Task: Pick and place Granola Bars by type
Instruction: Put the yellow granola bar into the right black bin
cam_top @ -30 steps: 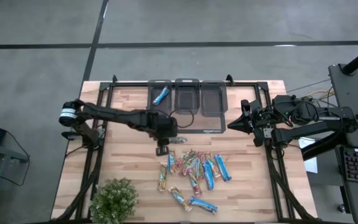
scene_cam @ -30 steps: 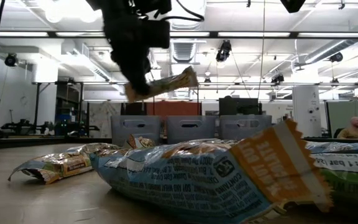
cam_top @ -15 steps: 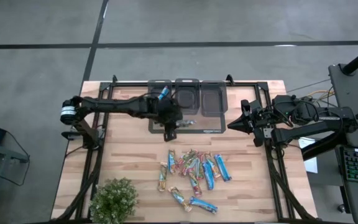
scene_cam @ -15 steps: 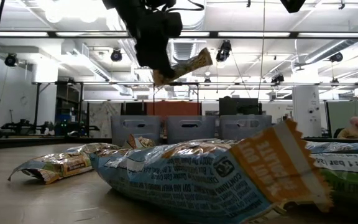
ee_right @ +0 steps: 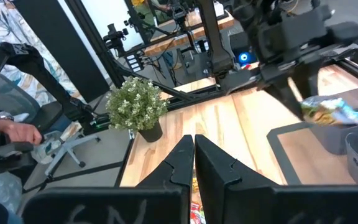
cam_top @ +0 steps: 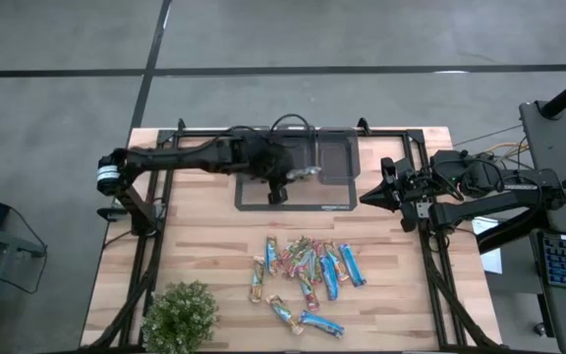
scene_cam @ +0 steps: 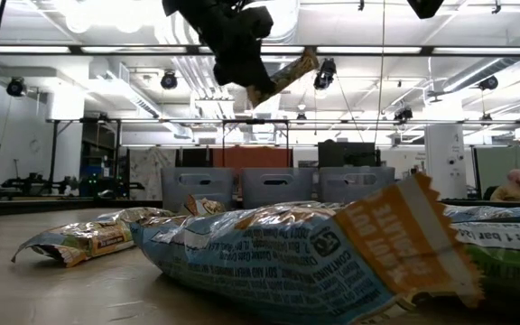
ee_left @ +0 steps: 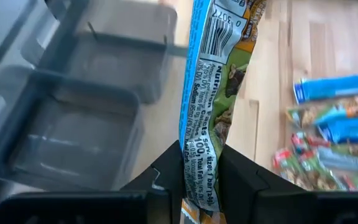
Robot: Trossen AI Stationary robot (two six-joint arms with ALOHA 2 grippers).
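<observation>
while our left gripper (cam_top: 281, 187) pinches a green bar (ee_left: 211, 106) over the bins (cam_top: 334, 155), we should centre before dropping.

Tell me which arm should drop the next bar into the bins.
Left. The left hand is already shut on a multicoloured bar, high over the clear bins. The right hand waits shut and empty at the table's right edge.

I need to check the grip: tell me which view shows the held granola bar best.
The left wrist view: the granola bar fills the frame, clamped in the left gripper. The low view shows it small overhead, the high view a sliver above the bins, the right wrist view only distantly.
</observation>
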